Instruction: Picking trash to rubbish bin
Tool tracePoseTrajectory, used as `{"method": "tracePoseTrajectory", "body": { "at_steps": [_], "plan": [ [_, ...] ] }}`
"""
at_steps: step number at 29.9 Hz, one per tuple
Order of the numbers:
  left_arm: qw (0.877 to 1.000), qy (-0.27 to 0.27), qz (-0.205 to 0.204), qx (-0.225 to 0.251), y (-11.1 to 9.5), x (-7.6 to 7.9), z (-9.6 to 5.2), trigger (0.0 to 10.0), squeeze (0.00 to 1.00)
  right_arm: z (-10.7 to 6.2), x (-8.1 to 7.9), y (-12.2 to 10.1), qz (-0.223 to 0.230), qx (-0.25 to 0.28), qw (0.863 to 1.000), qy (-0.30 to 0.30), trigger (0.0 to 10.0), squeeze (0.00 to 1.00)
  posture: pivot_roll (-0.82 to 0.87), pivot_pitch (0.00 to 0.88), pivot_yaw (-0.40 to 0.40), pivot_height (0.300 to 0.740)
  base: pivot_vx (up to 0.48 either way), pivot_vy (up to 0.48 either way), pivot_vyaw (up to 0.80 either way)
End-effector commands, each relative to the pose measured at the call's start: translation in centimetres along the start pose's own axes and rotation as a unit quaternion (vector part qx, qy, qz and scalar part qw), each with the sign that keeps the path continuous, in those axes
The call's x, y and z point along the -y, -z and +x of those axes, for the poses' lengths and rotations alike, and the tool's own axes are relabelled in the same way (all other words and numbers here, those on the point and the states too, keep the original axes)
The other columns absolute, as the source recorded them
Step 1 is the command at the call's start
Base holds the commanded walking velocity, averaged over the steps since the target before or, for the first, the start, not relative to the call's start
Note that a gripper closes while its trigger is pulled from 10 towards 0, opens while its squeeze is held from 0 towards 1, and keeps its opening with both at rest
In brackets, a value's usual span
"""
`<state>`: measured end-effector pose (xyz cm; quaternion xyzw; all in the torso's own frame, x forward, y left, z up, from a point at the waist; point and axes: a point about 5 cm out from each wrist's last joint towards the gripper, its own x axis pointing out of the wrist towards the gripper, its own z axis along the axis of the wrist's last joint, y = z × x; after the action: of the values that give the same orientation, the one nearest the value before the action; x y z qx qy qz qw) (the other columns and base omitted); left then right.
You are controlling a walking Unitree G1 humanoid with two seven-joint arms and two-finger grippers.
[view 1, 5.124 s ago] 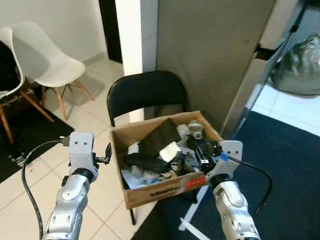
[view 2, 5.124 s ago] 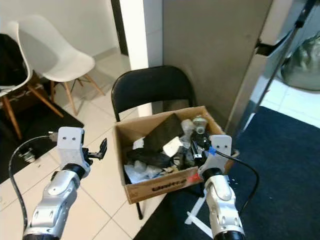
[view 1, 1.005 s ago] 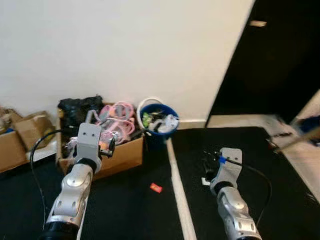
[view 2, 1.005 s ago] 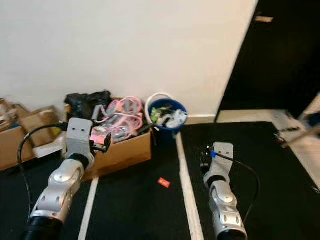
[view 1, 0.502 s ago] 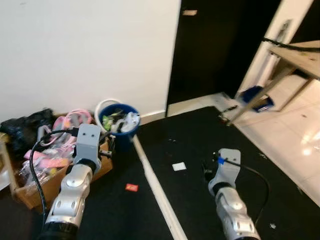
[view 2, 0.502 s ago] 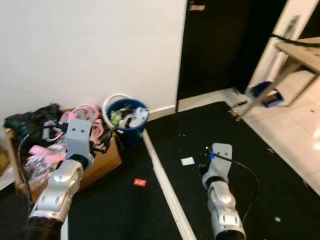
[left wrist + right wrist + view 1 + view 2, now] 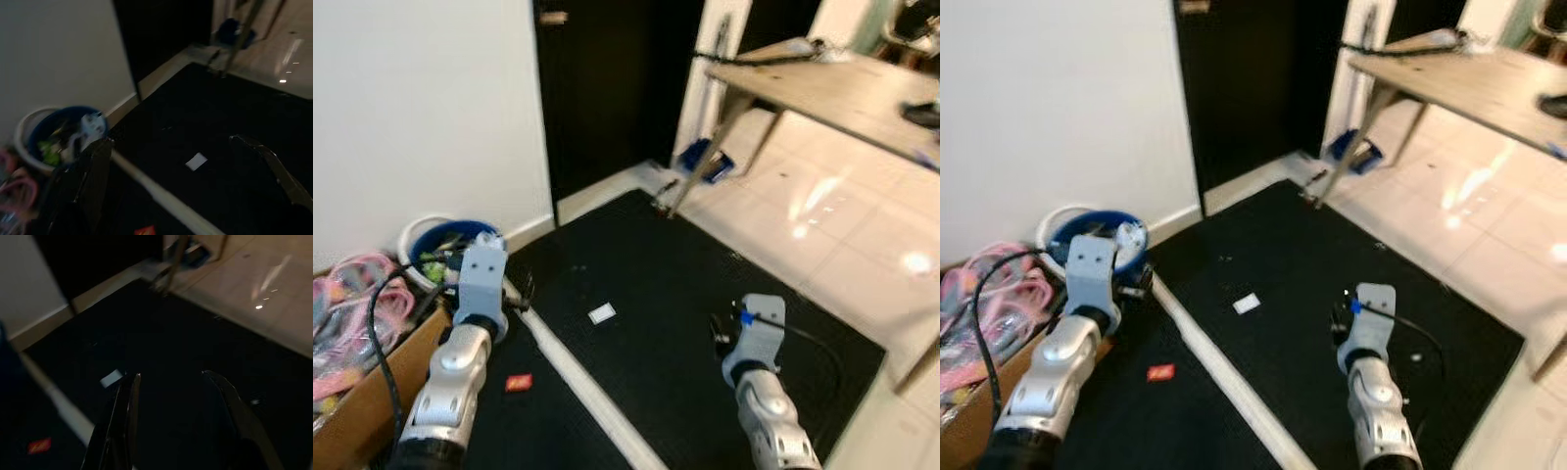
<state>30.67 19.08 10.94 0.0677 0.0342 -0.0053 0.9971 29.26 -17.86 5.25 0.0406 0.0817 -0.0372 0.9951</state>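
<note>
Jaws apart, both, above black mat (image 7: 1312,264)

Cardboard box (image 7: 372,392) cut off at the left edge, blue bin (image 7: 1097,235) partly behind the left arm, wrist views dark and smeared, bin contents unreadable

Motion-blurred head views, bright glare on the pale tiled floor (image 7: 862,245); dim, soft wrist views.

The black carpet (image 7: 705,284) looks matt and faintly rough, while the pale tiled floor (image 7: 822,215) is glossy. The blue bin (image 7: 1097,240) appears to be smooth plastic, the box (image 7: 372,382) plain brown cardboard, and the tabletop (image 7: 822,83) pale wood.
</note>
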Motion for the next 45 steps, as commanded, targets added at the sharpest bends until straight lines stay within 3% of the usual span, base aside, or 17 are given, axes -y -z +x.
{"method": "tracePoseTrajectory", "body": {
  "at_steps": [1,13,26,45],
  "plan": [
    [1.000,-0.002,0.005,-0.014,0.66,-0.18,-0.21,10.0,0.00,-0.25,-0.15,0.58,0.005,-0.011,1.000,0.001,10.0,0.00,-0.02,0.089,0.019,0.740,0.000,0.000,-0.80],
    [0.999,-0.011,-0.023,-0.031,1.39,-0.29,-0.46,10.0,0.00,-0.49,0.21,0.75,0.002,-0.013,1.000,0.003,10.0,0.00,-0.03,0.094,0.021,0.740,0.000,0.000,-0.80],
    [0.999,-0.002,-0.021,-0.032,1.20,0.13,-0.35,10.0,0.00,-0.43,0.22,0.61,0.005,-0.014,1.000,0.001,10.0,0.00,-0.03,0.102,0.017,0.740,0.000,0.000,-0.80],
    [1.000,0.010,-0.006,-0.019,0.83,0.49,-0.18,10.0,0.00,-0.52,0.04,0.53,-0.007,-0.010,1.000,-0.005,10.0,0.00,-0.04,0.117,0.016,0.740,0.100,0.000,0.00]
  ]
}}
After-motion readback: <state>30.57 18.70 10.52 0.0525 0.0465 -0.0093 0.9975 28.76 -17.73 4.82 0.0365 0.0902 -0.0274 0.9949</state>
